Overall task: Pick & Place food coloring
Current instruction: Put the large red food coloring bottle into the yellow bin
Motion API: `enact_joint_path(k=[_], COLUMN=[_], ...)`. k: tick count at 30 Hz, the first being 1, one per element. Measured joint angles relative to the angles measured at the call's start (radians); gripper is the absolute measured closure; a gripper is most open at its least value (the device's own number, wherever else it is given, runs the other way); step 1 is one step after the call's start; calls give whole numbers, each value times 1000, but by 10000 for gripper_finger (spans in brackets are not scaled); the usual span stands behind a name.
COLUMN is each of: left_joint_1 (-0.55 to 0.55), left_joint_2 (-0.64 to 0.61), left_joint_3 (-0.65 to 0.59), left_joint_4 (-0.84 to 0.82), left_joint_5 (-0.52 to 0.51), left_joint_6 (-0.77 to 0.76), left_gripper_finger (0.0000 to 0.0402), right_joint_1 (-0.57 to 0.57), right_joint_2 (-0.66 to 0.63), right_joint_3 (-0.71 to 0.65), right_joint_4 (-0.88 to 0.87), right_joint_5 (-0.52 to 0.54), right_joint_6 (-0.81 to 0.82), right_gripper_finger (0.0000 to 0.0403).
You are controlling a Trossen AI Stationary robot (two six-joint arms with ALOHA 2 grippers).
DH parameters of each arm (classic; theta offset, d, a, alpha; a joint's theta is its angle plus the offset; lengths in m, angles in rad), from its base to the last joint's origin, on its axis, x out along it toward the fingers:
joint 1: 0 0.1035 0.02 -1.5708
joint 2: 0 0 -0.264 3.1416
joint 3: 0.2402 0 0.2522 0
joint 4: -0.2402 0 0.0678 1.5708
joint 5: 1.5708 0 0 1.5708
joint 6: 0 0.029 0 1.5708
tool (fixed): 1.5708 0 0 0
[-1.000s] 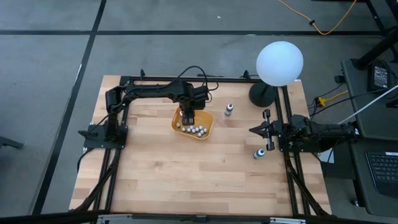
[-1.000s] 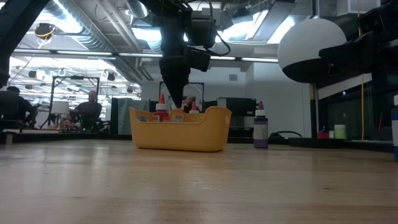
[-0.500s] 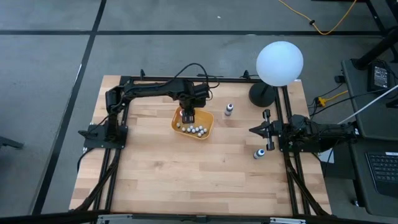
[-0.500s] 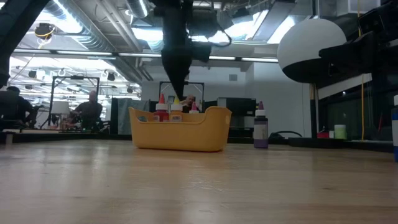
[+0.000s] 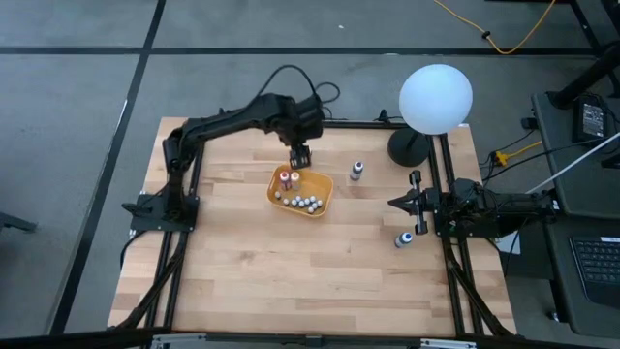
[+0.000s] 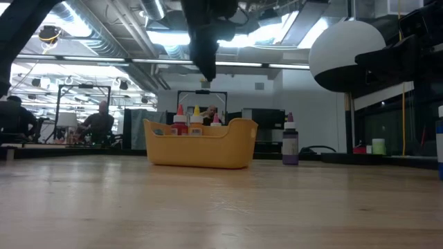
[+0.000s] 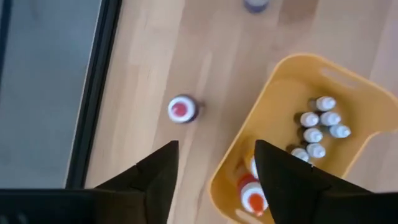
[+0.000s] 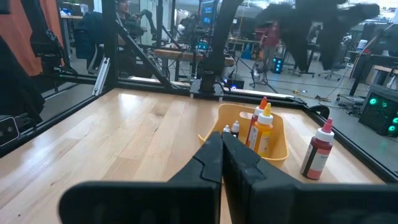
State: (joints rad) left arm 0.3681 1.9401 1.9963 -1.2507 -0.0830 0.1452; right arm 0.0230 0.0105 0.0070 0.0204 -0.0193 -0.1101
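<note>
The orange tray [image 5: 320,199] stands at the table's far middle. It holds several small white-capped food coloring bottles [image 5: 302,202] and two taller ones with red and orange tops [image 5: 286,177], all upright. My left gripper [image 5: 300,157] hangs open and empty above the tray's far rim [image 6: 206,75], well clear of the bottles. A maroon bottle [image 5: 356,172] stands on the table to the right of the tray. A blue-topped bottle [image 5: 402,238] stands near my right gripper [image 5: 402,203], which is shut and waits level at the right edge.
A white globe lamp [image 5: 434,97] on a dark foot stands at the far right corner. Black frame rails [image 5: 252,123] run along the table's edges. Bare wood [image 5: 310,281] fills the near half of the table. People sit in the room behind [image 6: 97,124].
My left gripper has risen out of the tray and drawn toward the table's far edge. The orange-topped bottle that stood under its fingertips stays upright in the tray, now free of the gripper.
</note>
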Motion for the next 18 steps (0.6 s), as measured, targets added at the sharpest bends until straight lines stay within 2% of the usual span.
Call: enact_joint_path(k=[9, 18], left_joint_1=[95, 114], left_joint_2=[63, 206], left_joint_3=[-2, -2], left_joint_4=[32, 49], left_joint_5=[51, 75], left_joint_6=[70, 172], left_gripper_finger=[141, 128], right_joint_1=[0, 0], right_joint_2=[0, 0], right_joint_3=[0, 0], right_joint_4=[0, 0], right_joint_5=[0, 0], right_joint_6=[0, 0], right_gripper_finger=[395, 395])
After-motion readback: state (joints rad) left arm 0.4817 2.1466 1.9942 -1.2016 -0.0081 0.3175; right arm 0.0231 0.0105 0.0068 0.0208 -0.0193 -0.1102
